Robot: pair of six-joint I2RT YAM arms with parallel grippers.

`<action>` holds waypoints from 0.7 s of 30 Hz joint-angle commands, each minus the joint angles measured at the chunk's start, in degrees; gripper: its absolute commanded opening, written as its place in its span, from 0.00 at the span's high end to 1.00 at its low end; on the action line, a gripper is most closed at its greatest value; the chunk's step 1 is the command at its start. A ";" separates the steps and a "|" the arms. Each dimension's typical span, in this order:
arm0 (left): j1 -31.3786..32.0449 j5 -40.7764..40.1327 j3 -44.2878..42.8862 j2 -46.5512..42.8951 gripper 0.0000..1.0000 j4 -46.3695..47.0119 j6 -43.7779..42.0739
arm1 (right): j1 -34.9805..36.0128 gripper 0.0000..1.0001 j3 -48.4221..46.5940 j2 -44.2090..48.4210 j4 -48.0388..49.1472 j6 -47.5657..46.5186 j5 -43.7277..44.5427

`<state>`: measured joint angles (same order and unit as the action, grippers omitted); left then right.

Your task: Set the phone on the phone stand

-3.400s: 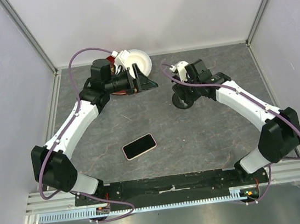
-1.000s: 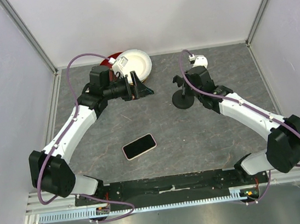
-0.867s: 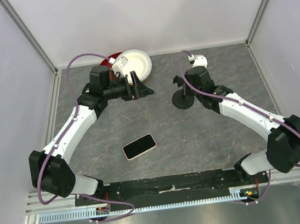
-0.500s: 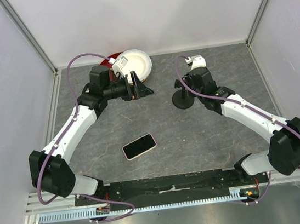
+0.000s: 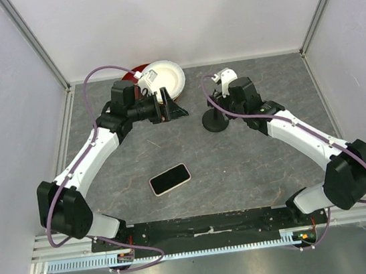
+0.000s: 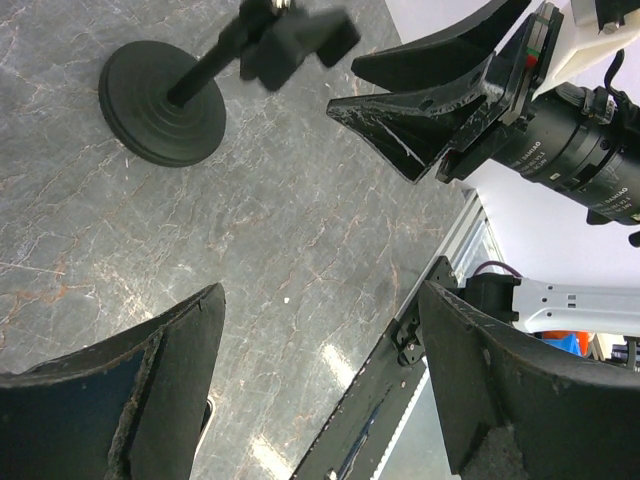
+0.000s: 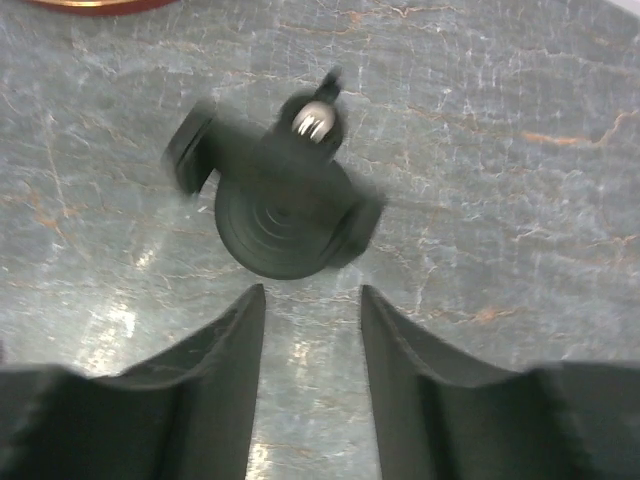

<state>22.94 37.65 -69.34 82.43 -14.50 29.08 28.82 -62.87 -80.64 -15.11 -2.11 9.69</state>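
Note:
The phone, black screen up with a pale rim, lies flat on the grey table near the front centre, apart from both arms. The phone stand stands upright at mid-right. Its disc base and top bracket look blurred just beyond my right gripper, which is open with only table between its fingers. My left gripper hovers open to the left of the stand and holds nothing. In the left wrist view the stand is at top left, beside the right gripper.
A white plate and a red plate sit at the back, behind my left wrist. The red plate's rim shows at the top of the right wrist view. Enclosure walls and metal rails close in the table's sides and back.
The right gripper has turned, and the phone stand has slid a little left. Its jaws narrowed briefly, then widened again. The left arm has lowered slightly, and the phone has stayed put.

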 commanded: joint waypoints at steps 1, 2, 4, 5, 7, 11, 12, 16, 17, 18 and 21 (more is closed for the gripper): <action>-0.18 1.11 -0.71 0.45 0.16 1.05 -1.22 | 0.19 0.41 -3.40 -0.48 -2.90 0.69 0.67; -0.18 1.11 -0.71 0.36 0.16 1.05 -1.13 | 0.27 0.28 -3.49 -0.05 -3.08 1.40 1.37; -0.26 1.02 -0.71 0.45 0.17 1.06 -0.96 | 0.19 0.20 -3.75 1.01 -3.60 3.76 2.96; -0.26 0.76 -0.62 0.19 0.17 1.05 -0.96 | 0.19 0.16 -3.84 1.36 -3.87 4.30 3.05; -0.61 -0.81 -0.62 -0.08 0.17 0.53 -1.04 | 0.27 0.13 -3.93 2.76 -4.22 5.96 2.18; -2.01 -8.27 -0.45 -2.62 0.18 -1.66 -1.66 | 1.50 0.07 -1.39 6.54 -1.25 7.47 0.86; -2.46 -10.38 -0.27 -4.02 0.18 -2.10 -1.31 | 2.90 0.05 1.06 7.51 0.25 7.12 0.42; -5.79 -19.52 0.61 -7.37 0.17 -4.04 2.02 | 10.62 0.02 6.79 12.95 7.63 1.08 -1.96; -7.37 -20.24 0.96 -7.81 0.16 -4.22 3.25 | 15.34 0.02 7.67 13.49 8.08 -2.77 -2.05; -8.08 -20.94 1.14 -8.51 0.16 -4.31 3.79 | 17.57 0.02 8.89 13.49 8.43 -5.16 -2.40; -9.66 -23.32 2.10 -10.10 0.16 -4.31 4.49 | 23.90 0.02 9.61 11.48 8.79 -11.84 -6.77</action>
<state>15.33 21.06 -68.20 75.50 -18.39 30.70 45.89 -55.05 -67.64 -10.66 -3.29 8.40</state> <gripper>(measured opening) 0.832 0.980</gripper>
